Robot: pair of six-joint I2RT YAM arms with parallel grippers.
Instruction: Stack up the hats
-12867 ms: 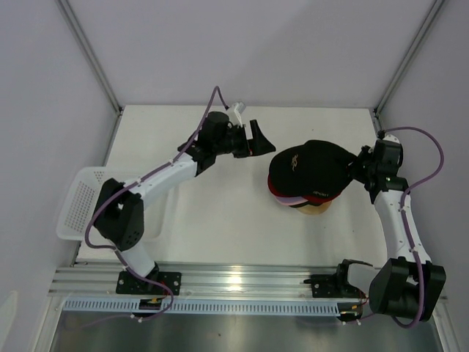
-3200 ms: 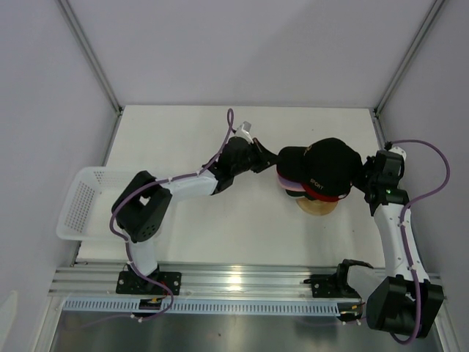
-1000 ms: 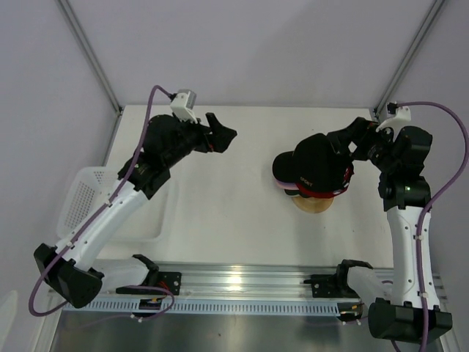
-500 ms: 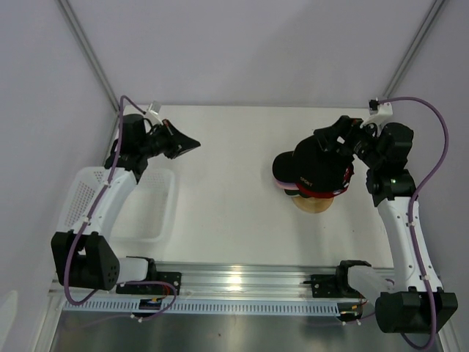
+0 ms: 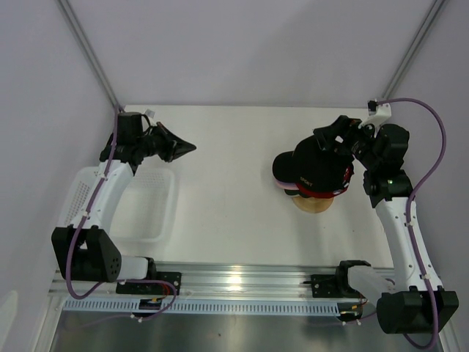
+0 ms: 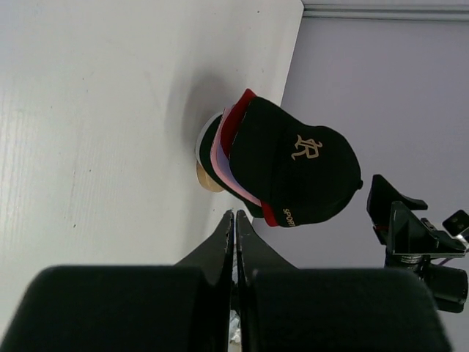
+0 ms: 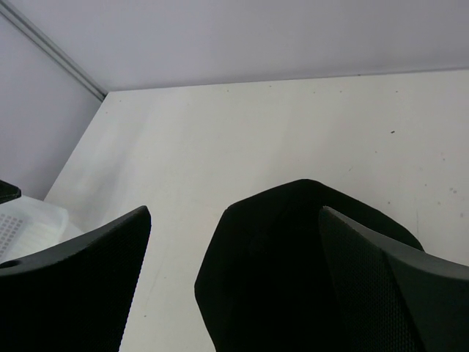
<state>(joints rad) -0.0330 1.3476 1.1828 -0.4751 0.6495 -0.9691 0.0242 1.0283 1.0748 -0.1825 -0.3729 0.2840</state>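
Observation:
The hats (image 5: 311, 172) are piled on a round wooden stand (image 5: 314, 206) right of the table's middle. A black cap with a gold logo (image 6: 297, 165) is on top, with red, pink and white edges showing beneath it. My right gripper (image 5: 335, 138) hovers open just above the top cap's back, and the black crown (image 7: 293, 271) fills the space between its fingers (image 7: 88, 271). My left gripper (image 5: 183, 147) is far off at the table's left, shut and empty, its tips (image 6: 234, 214) pointing toward the pile.
A white mesh basket (image 5: 143, 209) sits at the left edge under my left arm; its corner (image 7: 22, 220) shows in the right wrist view. Grey walls close in the table at the back and both sides.
My left arm swung back to the left, away from the hats, and its gripper went from open to shut on nothing. The right gripper rose higher over the pile.

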